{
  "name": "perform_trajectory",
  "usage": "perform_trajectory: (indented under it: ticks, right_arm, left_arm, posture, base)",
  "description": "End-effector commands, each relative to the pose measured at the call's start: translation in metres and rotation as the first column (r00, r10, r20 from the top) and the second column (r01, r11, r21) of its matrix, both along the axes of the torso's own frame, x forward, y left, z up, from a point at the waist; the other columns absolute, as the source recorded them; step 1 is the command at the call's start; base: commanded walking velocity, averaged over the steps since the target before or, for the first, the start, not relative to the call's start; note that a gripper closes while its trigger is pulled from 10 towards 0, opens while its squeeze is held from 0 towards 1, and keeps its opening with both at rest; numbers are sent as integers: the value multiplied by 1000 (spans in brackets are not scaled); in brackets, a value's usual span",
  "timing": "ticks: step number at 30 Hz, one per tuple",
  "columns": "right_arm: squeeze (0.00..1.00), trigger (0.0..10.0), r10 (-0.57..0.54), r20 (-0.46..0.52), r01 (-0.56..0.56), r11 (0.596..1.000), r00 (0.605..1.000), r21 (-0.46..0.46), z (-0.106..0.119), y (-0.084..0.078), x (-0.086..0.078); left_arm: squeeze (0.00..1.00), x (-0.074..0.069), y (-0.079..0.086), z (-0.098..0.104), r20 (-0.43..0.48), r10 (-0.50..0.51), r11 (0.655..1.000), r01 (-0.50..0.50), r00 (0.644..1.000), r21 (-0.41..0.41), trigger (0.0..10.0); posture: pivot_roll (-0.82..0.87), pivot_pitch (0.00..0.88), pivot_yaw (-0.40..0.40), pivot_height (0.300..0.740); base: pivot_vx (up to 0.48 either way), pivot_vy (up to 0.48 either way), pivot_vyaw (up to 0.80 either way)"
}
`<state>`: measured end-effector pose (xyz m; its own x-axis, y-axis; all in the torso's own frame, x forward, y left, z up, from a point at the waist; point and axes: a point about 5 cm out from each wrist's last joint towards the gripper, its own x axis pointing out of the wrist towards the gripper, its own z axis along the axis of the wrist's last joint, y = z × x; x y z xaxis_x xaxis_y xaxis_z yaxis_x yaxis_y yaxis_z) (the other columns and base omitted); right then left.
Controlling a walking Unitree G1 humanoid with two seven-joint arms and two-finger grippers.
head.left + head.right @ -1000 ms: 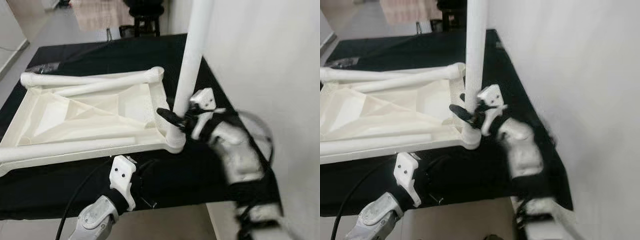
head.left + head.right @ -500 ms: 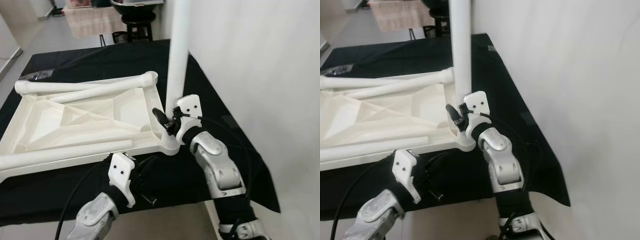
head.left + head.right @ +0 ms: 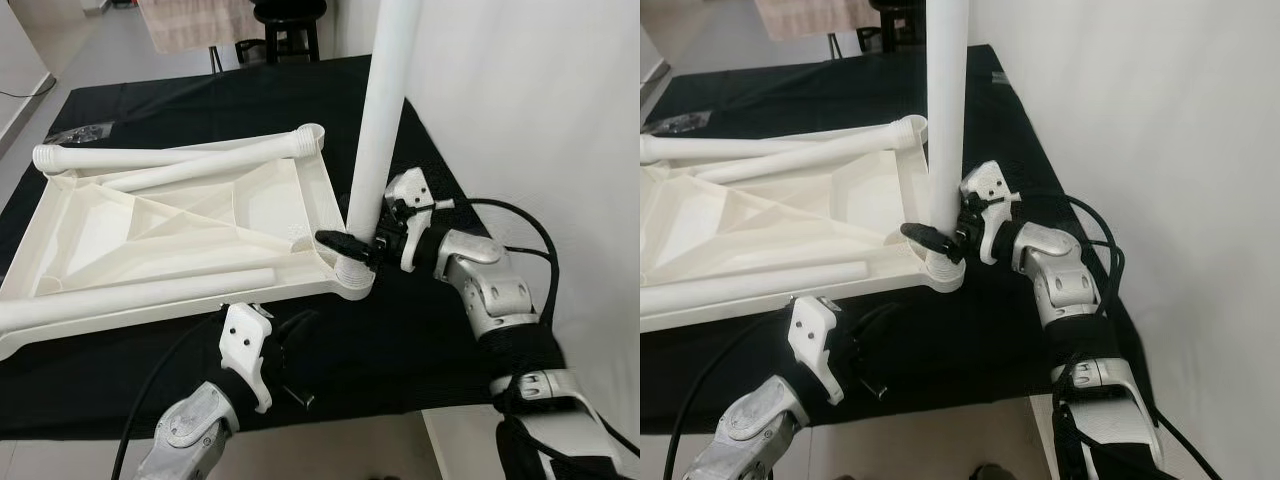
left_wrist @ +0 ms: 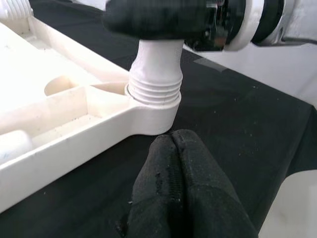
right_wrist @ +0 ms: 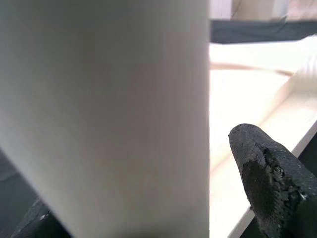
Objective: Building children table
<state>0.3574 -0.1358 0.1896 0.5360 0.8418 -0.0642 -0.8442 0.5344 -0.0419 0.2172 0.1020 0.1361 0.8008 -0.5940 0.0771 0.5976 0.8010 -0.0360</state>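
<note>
gripping the upright table leg (image 3: 385,120) low at its threaded base, right tool (image 3: 362,246) has swung from the near right side to beside it, likely screwing it into the tabletop corner socket (image 3: 352,281); left tool (image 4: 181,186), closed and empty, rests just before that socket.

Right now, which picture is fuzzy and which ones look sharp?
Right wrist view: the upright white plastic table leg is a close, soft blur, right tool's fingertip crisper. Both eye views: sharp, evenly lit. Left wrist view: clear on the leg's threaded collar.

light: bright, even | shadows: soft | head views sharp | right wrist close-up blurred
</note>
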Motion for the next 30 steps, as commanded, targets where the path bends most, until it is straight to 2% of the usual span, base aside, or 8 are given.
perform_trajectory:
  ticks: [1, 2, 3, 6, 23, 25, 26, 30]
  right_arm:
    - [0, 10000, 61, 16, -61, 998, 998, 3, 5, 1, 2]
    - [0, 10000, 87, 15, -87, 996, 996, 3, 6, 0, 2]
    - [0, 4157, 98, 6, -98, 995, 995, 7, 7, -1, 4]
    - [0, 0, 95, -6, -95, 995, 995, 18, 9, -5, 10]
    - [0, 0, -117, 8, 117, 992, 993, -42, -20, -21, 2]
    - [0, 0, -284, 8, 283, 955, 959, -88, -35, -19, -1]
    - [0, 0, -554, -49, 552, 833, 831, -52, -50, -16, -9]
    - [0, 0, -631, -93, 630, 775, 770, -49, -62, 0, -38]
  left_arm:
    - [0, -3, -1, -4, -20, 2, 1000, -2, 1000, 0, 10000]
    - [0, -3, -1, -4, -19, 4, 1000, -4, 1000, 0, 10000]
    - [0, -4, -1, -4, -19, 5, 1000, -5, 1000, 1, 10000]
    - [0, -4, -1, -5, -19, 6, 1000, -6, 1000, 1, 10000]
    - [0, -4, -1, -4, -21, 0, 1000, 0, 1000, -4, 10000]
    - [0, -5, 0, -4, -21, 1, 1000, -1, 1000, -4, 10000]
    - [0, -4, 0, -3, -21, 1, 1000, -1, 1000, -3, 10000]
    - [0, -3, 2, -5, -23, 2, 1000, -2, 1000, 1, 10000]
  posture:
    - [51, 130, -18, 740]
    - [52, 131, -18, 740]
    - [53, 132, -19, 740]
    - [53, 132, -19, 740]
    - [23, 143, -19, 740]
    - [23, 143, -19, 740]
    - [34, 147, -18, 740]
    - [1, 131, 2, 740]
  base:
    - [0, 0, 0]
    - [0, 0, 0]
    - [0, 0, 0]
    - [0, 0, 0]
    - [0, 0, 0]
    - [0, 0, 0]
    - [0, 0, 0]
    - [0, 0, 0]
